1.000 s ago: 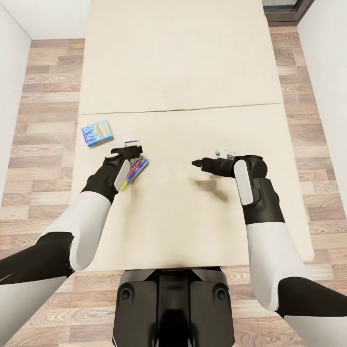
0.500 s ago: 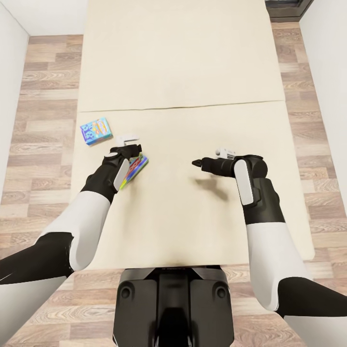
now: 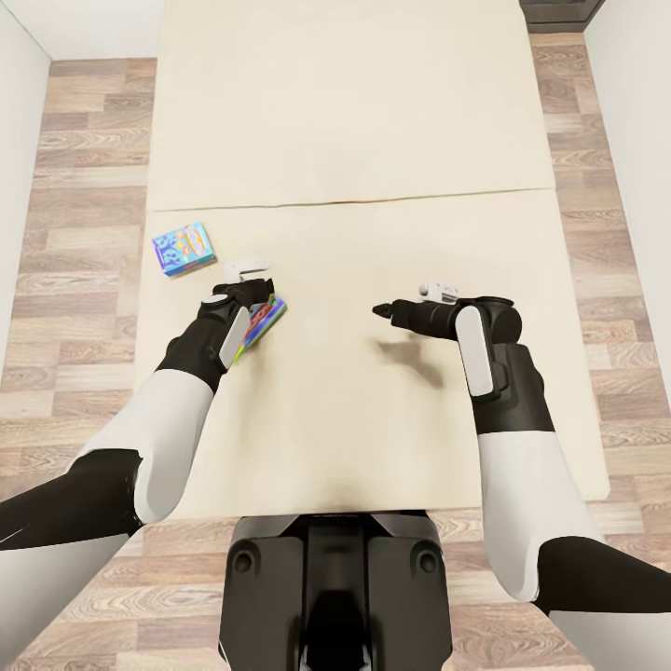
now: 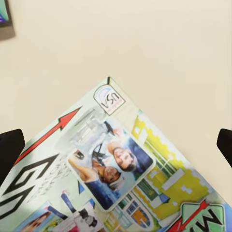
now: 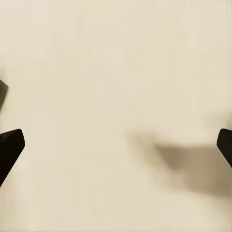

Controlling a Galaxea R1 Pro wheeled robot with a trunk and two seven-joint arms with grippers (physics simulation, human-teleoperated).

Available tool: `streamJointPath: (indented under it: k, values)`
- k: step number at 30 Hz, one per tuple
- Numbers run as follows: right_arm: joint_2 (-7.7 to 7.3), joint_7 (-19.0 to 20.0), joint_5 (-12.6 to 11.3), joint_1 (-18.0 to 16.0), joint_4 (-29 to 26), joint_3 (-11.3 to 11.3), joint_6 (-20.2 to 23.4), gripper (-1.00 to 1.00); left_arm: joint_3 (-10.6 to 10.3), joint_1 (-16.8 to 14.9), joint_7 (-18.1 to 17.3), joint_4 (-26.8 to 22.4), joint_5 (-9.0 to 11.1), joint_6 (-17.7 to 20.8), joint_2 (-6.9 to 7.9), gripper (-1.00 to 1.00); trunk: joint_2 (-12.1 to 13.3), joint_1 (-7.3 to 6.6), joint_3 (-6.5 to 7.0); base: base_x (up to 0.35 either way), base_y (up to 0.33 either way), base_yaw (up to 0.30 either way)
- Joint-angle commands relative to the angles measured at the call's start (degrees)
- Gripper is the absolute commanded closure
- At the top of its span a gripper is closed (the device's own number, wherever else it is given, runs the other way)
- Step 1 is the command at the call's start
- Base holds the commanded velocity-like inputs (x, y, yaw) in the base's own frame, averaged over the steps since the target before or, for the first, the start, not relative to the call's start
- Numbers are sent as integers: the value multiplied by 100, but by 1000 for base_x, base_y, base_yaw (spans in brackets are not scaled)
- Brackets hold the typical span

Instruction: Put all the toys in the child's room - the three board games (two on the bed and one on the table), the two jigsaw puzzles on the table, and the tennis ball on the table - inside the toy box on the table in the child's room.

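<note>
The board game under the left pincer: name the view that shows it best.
The left wrist view: the board game lies large there, its printed art and one corner sharp against the bed. In the head view the game is a small colourful sliver, mostly hidden by the left pincer. The right wrist view offers cream bed surface.

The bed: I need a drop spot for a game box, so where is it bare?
Bare: the bed beyond the crease, and the middle between both pincers. Crowded: its left edge, with the light blue board game and the board game under the left pincer.
</note>
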Motion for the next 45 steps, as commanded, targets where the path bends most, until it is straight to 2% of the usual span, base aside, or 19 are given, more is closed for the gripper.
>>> streamJointPath:
  k: [1,24,33,45]
  values:
    - [5,24,13,-3,-5,-14,27,-100,18,-1,7,-9,7,30,-4,-100,-6,2,-6,0,0,0]
    - [5,24,13,-2,-17,-11,27,-100,11,-1,7,-18,-12,-41,8,-100,-6,2,-82,0,0,2]
    - [5,24,13,-1,-18,-11,27,-100,23,-3,7,-18,-259,-143,3,-100,-6,2,-83,0,0,0]
    - [5,24,13,6,-18,-11,27,-100,26,-1,7,-18,-324,-154,-6,-100,-6,2,-83,0,0,0]
